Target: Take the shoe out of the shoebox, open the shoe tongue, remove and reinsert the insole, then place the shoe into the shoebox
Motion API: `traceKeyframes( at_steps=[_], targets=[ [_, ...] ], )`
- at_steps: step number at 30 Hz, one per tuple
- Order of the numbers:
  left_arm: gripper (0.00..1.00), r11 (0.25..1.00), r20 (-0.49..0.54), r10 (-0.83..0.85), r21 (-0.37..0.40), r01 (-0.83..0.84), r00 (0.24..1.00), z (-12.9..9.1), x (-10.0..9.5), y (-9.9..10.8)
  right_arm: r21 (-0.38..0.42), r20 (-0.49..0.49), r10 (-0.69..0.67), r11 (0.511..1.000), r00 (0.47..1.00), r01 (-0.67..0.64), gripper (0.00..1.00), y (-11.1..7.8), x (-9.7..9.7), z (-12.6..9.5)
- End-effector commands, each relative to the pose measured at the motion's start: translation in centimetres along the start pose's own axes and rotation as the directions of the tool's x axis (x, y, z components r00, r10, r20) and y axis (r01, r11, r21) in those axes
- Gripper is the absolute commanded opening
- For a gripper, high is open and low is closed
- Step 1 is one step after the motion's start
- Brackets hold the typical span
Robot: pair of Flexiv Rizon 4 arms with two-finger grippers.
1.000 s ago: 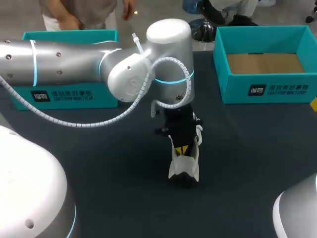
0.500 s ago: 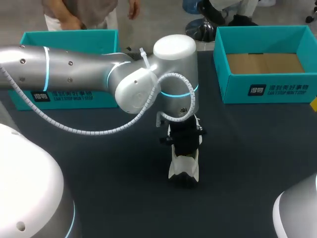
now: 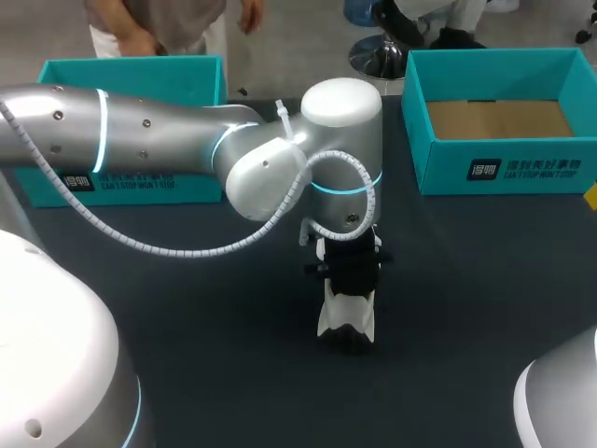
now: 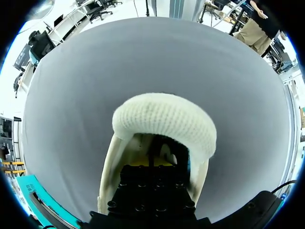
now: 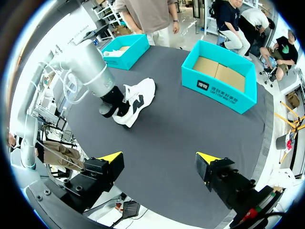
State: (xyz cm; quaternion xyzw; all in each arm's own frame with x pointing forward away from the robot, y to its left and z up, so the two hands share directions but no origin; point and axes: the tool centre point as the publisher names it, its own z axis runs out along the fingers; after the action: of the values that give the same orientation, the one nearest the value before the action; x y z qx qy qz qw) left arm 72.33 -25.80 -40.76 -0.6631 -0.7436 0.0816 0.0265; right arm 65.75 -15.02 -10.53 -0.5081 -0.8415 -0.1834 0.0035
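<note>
Where the right end effector (image 5: 159,160) hangs at the counter's (image 5: 190,129) near edge, its fingers (image 5: 110,157) stand wide apart, holding nothing. Well ahead of it: white shoe (image 5: 138,100) on the counter, left end effector (image 4: 152,166) sunk into its opening. Grip hidden inside the shoe; cannot tell. Beyond the shoe, off to one side and well apart: open teal shoebox (image 5: 221,88). Second teal box (image 5: 126,50) lies past the left arm (image 5: 90,67).
</note>
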Motion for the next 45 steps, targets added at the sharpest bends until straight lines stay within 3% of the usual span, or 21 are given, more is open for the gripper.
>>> traceKeyframes(
  at_steps=[1, 7, 14, 34, 45],
  targets=[
    [0.0, 1.0, 0.018, 0.006, -0.025, -0.005, 1.0, -1.2, 0.5, 0.1, 0.007, -0.002, 0.0, 1.0, 1.0, 0.0, 1.0, 0.3, -0.1, 0.0],
    [0.0, 0.998, 0.038, 0.016, -0.06, -0.014, 0.999, -3.0, 0.5, 0.4, 0.007, -0.002, 0.0, 1.0, 1.0, 0.0, 1.0, 0.3, -0.1, 0.0],
    [0.0, 0.997, 0.032, 0.031, -0.075, -0.029, 0.999, -3.1, 0.4, 0.4, 0.007, -0.002, 0.0, 1.0, 1.0, 0.0, 1.0, 0.3, -0.1, 0.0],
    [0.0, 0.998, -0.068, 0.04, -0.042, -0.042, 0.997, 2.7, 0.3, -0.5, 0.007, -0.002, 0.0, 1.0, 1.0, 0.0, 1.0, 0.3, -0.1, 0.0],
    [0.0, 0.994, -0.031, 0.056, -0.091, -0.059, 0.998, 0.2, 0.5, -0.5, 0.007, -0.002, 0.0, 1.0, 1.0, 0.0, 1.0, 0.3, -0.1, 0.0]
  ],
)
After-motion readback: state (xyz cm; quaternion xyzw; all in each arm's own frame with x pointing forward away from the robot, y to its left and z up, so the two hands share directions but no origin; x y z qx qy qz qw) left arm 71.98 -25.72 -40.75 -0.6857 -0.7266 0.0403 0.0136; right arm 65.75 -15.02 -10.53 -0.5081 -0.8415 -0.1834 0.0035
